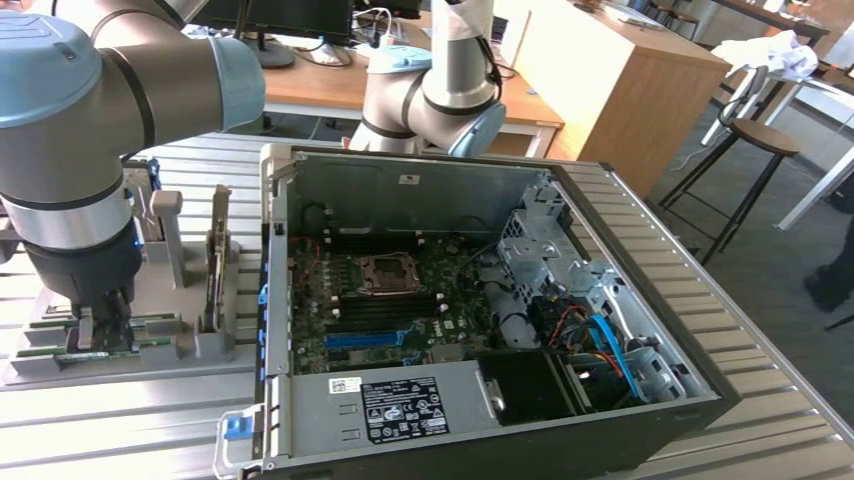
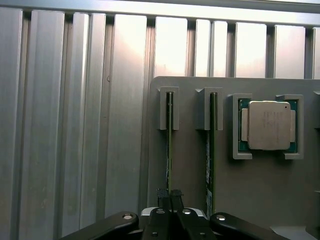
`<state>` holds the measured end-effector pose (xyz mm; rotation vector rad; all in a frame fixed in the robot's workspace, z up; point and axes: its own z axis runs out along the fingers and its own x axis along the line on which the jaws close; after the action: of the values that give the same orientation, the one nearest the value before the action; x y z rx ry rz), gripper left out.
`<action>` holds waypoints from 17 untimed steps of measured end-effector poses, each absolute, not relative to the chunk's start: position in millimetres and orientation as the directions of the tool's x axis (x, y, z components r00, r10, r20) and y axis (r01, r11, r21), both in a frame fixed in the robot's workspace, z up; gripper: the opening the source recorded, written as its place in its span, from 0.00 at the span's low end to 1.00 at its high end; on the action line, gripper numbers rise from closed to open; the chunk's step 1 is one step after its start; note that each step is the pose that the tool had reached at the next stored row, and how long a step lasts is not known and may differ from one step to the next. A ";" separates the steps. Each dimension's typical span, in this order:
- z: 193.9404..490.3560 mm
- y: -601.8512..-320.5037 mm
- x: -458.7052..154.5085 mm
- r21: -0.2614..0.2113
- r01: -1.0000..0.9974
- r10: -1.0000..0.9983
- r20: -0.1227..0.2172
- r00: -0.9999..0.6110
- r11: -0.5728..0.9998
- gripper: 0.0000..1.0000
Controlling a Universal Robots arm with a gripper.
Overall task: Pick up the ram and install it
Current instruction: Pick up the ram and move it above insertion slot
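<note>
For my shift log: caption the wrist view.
Gripper shut on the ram in its grey holder, second stick and processor alongside.

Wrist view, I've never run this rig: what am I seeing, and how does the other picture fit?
The wrist view comes from a camera on the robot arm, looking past its gripper. The gripper is shut on the ram, a thin green stick seen edge-on, standing in a grey holder on the ribbed metal table. A second stick and a processor chip sit alongside. The exterior view shows the same arm from outside, beside the open computer case.
</note>
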<state>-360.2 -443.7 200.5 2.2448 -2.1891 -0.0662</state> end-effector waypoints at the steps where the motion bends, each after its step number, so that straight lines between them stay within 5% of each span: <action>1: 200.5 -443.7 -360.2 0.033 -0.999 -0.999 -0.027 0.025 -0.026 0.11; 17: 220.0 -443.7 -359.9 0.033 -0.999 -0.999 -0.026 0.025 -0.025 0.11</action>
<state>-359.9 -443.7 220.0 2.2447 -2.1892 -0.0662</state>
